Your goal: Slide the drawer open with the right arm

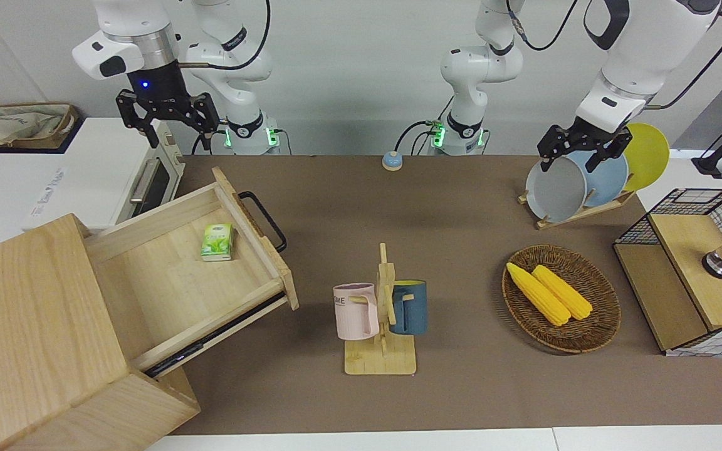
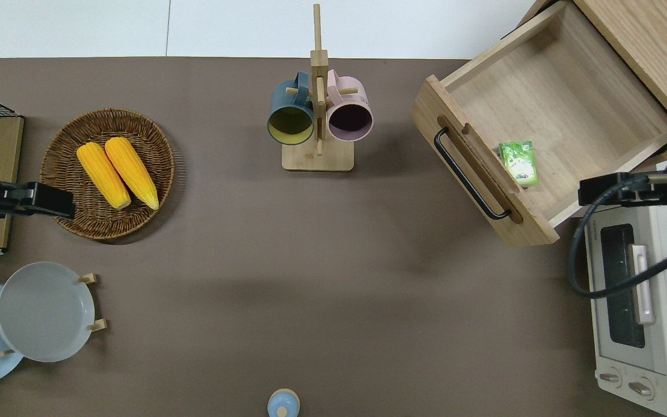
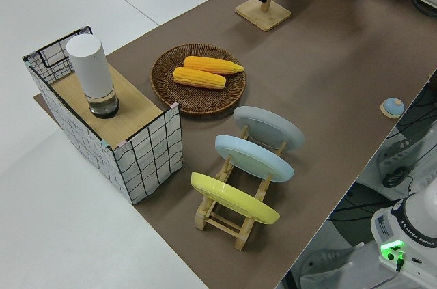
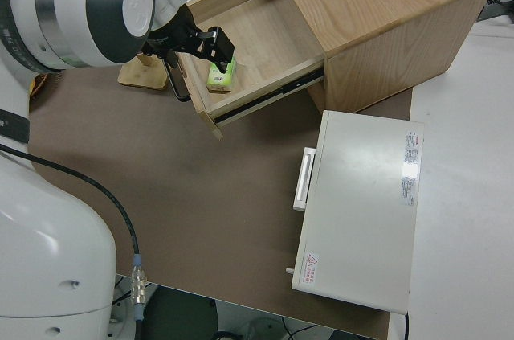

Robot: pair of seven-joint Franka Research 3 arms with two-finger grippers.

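Drawer (image 1: 192, 275) pulled well out, right hand (image 1: 167, 116) raised, spread, empty, clear of black handle (image 1: 265, 220), left arm parked.

Bare mat (image 2: 368, 260) lies open between the drawer (image 2: 548, 110), toaster oven (image 2: 634, 301) and mug rack (image 2: 317, 116).

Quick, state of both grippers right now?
Right gripper: open, holding nothing, clear of the pulled-out light-wood drawer.
Left gripper: parked, open, holding nothing.
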